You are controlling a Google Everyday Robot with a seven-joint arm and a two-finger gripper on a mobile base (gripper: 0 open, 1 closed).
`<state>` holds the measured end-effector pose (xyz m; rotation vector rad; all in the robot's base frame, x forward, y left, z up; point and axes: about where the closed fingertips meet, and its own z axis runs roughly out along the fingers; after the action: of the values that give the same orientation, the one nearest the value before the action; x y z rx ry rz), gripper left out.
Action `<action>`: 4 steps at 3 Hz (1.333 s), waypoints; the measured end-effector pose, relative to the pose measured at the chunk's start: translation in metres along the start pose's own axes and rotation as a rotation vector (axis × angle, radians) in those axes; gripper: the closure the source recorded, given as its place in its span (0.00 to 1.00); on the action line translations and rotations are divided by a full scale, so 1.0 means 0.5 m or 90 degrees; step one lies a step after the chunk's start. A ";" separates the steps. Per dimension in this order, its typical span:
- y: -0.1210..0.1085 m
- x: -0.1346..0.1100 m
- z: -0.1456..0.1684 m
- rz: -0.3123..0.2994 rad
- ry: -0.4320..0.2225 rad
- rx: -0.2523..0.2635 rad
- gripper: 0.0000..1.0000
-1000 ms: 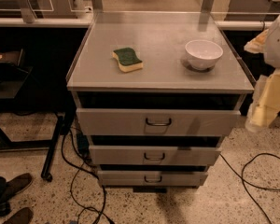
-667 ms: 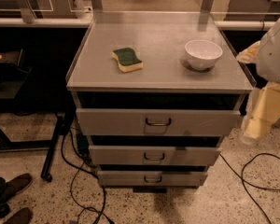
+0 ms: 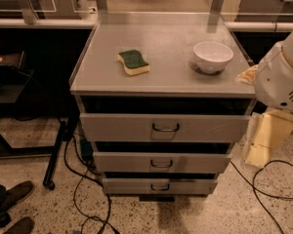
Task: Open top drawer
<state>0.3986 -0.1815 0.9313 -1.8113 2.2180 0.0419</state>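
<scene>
The wide grey metal top drawer [image 3: 117, 127] sits highest of three in the grey cabinet [image 3: 161, 84]. Its long axis runs left to right and its front and dark wire pull handle [image 3: 165, 127] face the camera. It stands out a little, with a dark gap above it. Below the top drawer, black cables [image 3: 75, 179] cross the speckled floor [image 3: 210, 213]. The cream gripper [image 3: 266, 138] hangs just right of the top drawer's right end, lower than a second ago. Whether it is open or closed cannot be told, but it holds nothing. The drawer has not shifted.
</scene>
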 end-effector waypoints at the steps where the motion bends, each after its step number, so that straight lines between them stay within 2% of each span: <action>1: 0.004 -0.003 0.006 -0.003 -0.001 -0.003 0.00; 3: 0.077 -0.094 0.190 -0.059 -0.003 -0.088 0.00; 4: 0.077 -0.094 0.190 -0.059 -0.003 -0.088 0.00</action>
<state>0.3880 -0.1095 0.8450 -1.9819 2.1721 0.1851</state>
